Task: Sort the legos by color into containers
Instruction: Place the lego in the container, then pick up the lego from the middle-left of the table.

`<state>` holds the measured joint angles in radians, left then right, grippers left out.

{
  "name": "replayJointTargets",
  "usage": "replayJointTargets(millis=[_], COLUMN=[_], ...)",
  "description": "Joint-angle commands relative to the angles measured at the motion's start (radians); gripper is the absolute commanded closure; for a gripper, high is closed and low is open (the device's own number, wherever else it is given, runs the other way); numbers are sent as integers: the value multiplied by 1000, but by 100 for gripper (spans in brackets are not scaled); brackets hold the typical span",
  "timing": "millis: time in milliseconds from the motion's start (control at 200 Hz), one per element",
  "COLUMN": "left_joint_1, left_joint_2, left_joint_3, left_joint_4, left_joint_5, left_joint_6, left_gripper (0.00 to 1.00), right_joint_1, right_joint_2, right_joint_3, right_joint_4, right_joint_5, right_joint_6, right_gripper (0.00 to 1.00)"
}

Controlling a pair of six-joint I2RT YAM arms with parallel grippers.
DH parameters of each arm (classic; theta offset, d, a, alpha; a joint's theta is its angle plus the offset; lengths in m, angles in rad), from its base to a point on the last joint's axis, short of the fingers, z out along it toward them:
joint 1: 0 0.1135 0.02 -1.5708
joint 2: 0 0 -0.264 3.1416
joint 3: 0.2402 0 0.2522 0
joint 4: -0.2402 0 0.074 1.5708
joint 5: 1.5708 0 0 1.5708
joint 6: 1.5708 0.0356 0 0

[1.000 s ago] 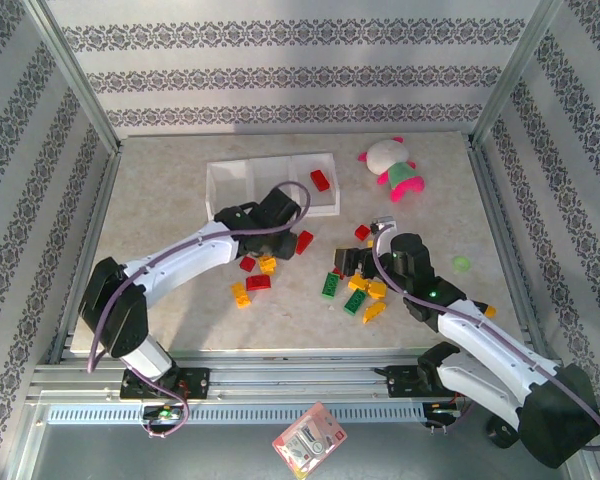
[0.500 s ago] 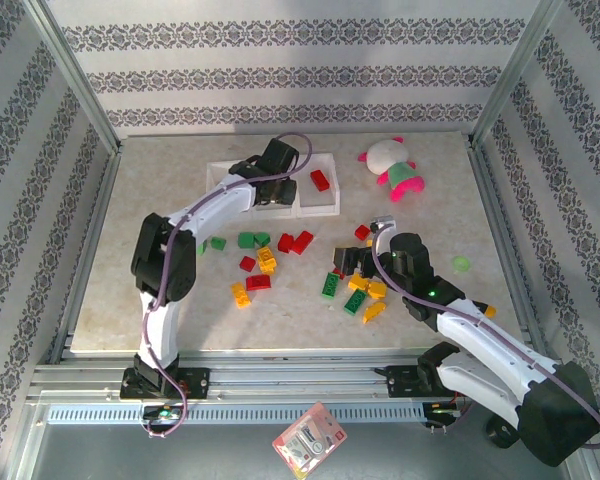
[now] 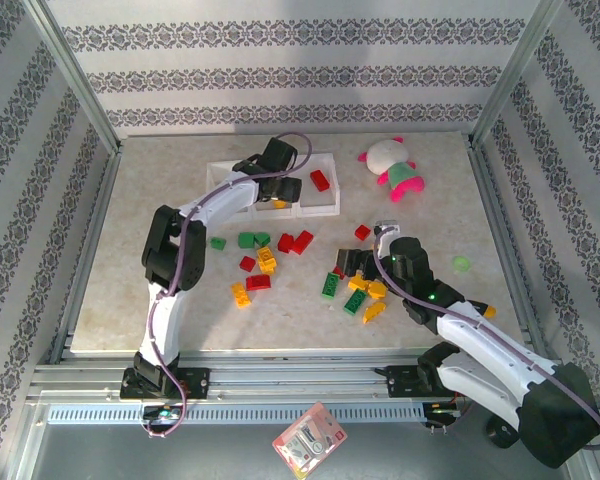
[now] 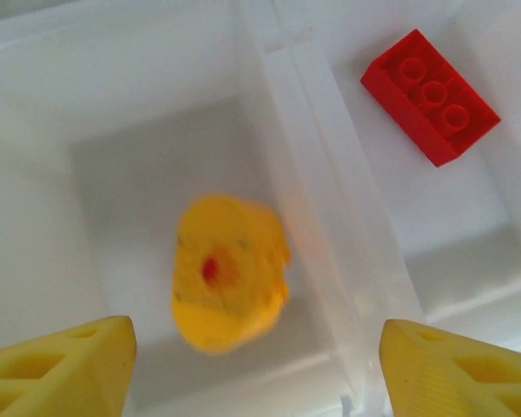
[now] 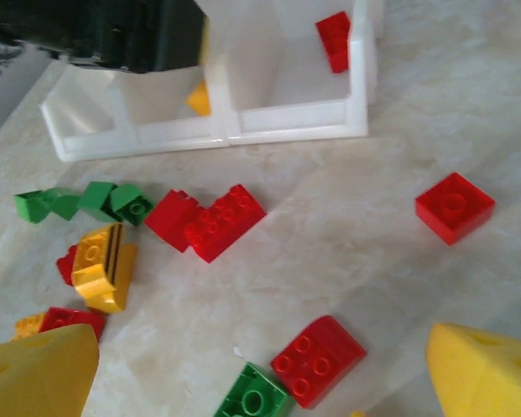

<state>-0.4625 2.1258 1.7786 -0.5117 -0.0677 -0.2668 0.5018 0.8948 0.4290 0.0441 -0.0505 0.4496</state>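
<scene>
Overhead cam sat high up behind both arm bases, looking down and forward, so the whole beige marbled tabletop (image 3: 450, 220) fit in, right out to the striped patterned walls (image 3: 300, 75) at the far end. Left wrist cam hung super close, aimed straight down into the translucent white three-compartment plastic tray (image 4: 330, 217): blurry yellow brick (image 4: 228, 271) in the middle bin, red studded brick (image 4: 430, 95) in the right one. Right wrist cam rode low over the table, tilted toward the far left, and caught that same tray and both bricks from farther back.
</scene>
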Motion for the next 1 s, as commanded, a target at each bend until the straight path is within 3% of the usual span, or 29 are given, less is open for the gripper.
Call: replayJointTargets(millis=[0, 210, 370, 600, 739, 834, 994], left_joint_1=[10, 2, 2, 39, 123, 180, 212], left_joint_2=[-142, -374, -570, -770, -777, -714, -597], left_joint_3=[-81, -368, -598, -805, -864, -836, -773], left_joint_4=[92, 259, 287, 192, 147, 77, 14], left_joint_5=[31, 82, 1, -145, -65, -3, 32], left_joint_6=[21, 63, 25, -34, -21, 3, 52], left_gripper=[16, 0, 1, 1, 8, 17, 25], right_joint_1=[9, 46, 94, 205, 270, 317, 376], right_joint_2=[-3, 4, 13, 83, 160, 217, 296], right_joint_3=[22, 42, 41, 88, 142, 177, 220], right_joint_4=[-98, -181, -148, -26, 25, 55, 99], right_joint_5=[75, 88, 86, 75, 62, 54, 60], right_joint_6=[53, 129, 140, 66, 22, -1, -12], right_gripper=[3, 3, 3, 3, 2, 2, 2])
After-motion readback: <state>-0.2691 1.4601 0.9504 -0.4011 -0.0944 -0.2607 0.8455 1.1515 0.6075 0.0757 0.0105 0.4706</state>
